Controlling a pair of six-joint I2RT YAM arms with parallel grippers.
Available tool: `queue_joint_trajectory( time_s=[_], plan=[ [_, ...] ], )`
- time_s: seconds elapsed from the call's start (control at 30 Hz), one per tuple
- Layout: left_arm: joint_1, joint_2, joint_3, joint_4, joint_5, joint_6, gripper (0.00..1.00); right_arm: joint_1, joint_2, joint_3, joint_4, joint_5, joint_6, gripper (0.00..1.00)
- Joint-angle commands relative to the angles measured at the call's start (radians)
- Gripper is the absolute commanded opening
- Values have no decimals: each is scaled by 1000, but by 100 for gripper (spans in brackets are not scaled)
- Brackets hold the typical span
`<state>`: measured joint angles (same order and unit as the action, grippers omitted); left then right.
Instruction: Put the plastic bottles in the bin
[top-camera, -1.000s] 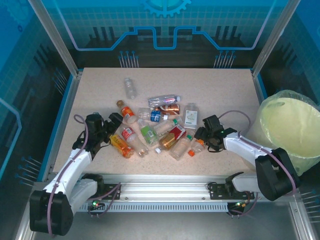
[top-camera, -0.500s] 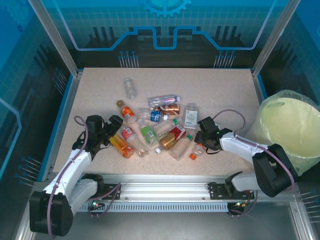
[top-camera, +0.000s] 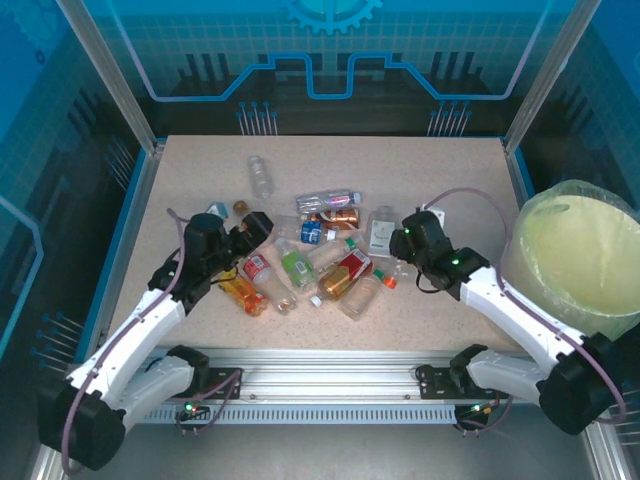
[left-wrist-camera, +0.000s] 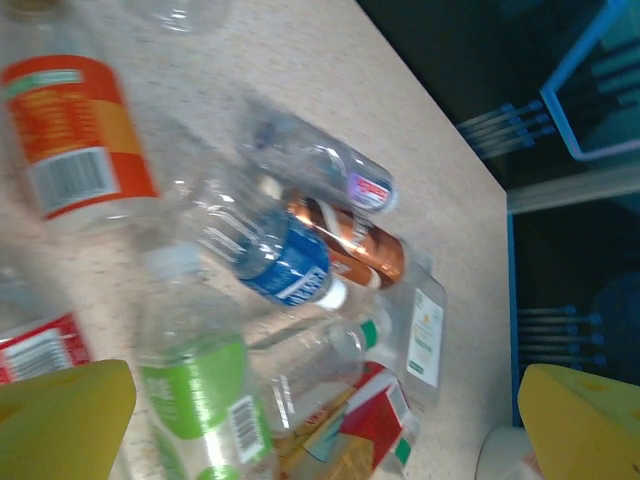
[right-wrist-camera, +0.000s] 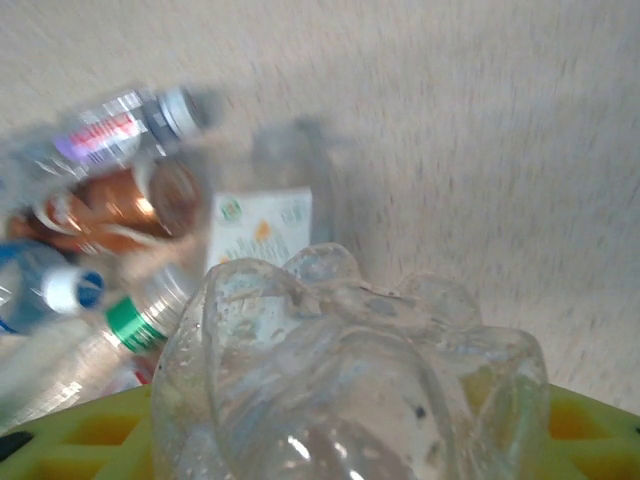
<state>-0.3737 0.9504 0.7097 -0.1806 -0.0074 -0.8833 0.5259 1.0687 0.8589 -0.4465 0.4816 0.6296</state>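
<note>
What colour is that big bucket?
The bin is pale yellow-green, lined with a translucent bag; best seen from the top external view.

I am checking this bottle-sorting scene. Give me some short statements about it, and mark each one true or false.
1. The right tool grips a clear bottle. True.
2. The left tool is shut on a bottle. False: it is open and holds nothing.
3. The bin stands at the right of the table. True.
4. All bottles lie in the bin. False: a pile lies on the table.
</note>
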Motion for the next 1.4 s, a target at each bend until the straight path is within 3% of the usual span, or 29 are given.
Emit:
queue_joint_trajectory(
  time_s=[0.0,0.13,0.3,0.47,0.57,0.77,0.9,1.03,1.17,1.37],
  plan=[
    [-59,50,45,67,-52,52,99,17,-39,132,5,80,-177,40],
    [-83,123,74,83,-42,42,99,16,-33,304,-27,144,-355,39],
    [-85,154,84,78,-58,38,99,6,-14,463,-6,342,-604,39],
    [-85,149,95,48,-101,51,99,-59,-28,554,28,447,-739,40],
    [-85,147,102,24,-128,56,99,-169,-65,607,-26,413,-709,40],
    [-83,143,110,6,-141,61,99,-547,-156,576,-135,300,-566,39],
    [-80,140,117,-9,-158,68,99,-768,-167,507,-235,237,-481,40],
    [-76,136,131,-41,-172,91,99,-930,-198,368,-211,206,-459,40],
    [-76,134,133,-64,-203,108,99,-1047,-187,291,-253,50,-359,41],
    [-44,99,78,-115,-209,33,99,-1065,-195,174,-222,-129,-258,42]
  ],
)
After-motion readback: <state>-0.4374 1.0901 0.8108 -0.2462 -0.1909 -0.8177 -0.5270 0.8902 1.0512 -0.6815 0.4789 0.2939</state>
